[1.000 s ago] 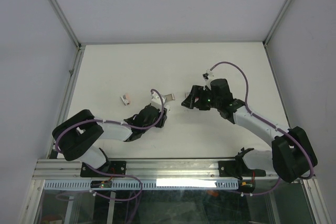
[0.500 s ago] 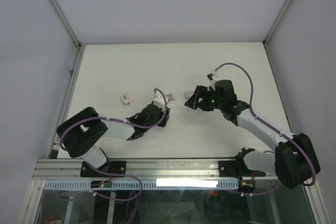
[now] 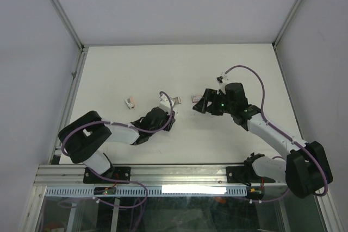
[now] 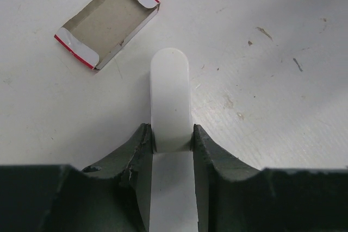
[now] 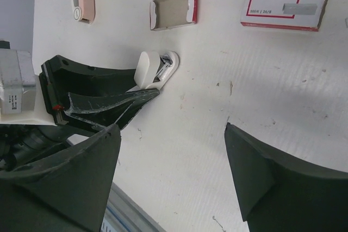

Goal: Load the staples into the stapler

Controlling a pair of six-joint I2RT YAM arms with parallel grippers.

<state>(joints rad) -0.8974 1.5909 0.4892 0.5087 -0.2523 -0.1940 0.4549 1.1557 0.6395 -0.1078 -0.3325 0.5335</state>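
The pink-and-white stapler (image 5: pixel 84 2) lies alone on the table, left of both grippers in the top view (image 3: pixel 129 102). The greyish inner tray (image 4: pixel 106 20) with red ends lies open and looks empty; it also shows in the right wrist view (image 5: pixel 174 9). The red-and-white sleeve (image 5: pixel 283 4) lies flat beside my right gripper (image 3: pixel 196 99). No loose strip of staples shows. My left gripper (image 4: pixel 170 134) is shut on a white rounded wedge piece (image 4: pixel 169 96) with silvery metal inside (image 5: pixel 157 69), low over the table. My right gripper (image 5: pixel 171 134) is open and empty.
White tabletop (image 3: pixel 179 69) with metal rails along its left, right and near edges. Purple cables loop above both wrists. The two grippers (image 3: pixel 185 111) face each other across a short gap at mid-table.
My right gripper has drawn back a little to the right, away from the left gripper. My left gripper has kept hold of the white piece and shifted slightly.
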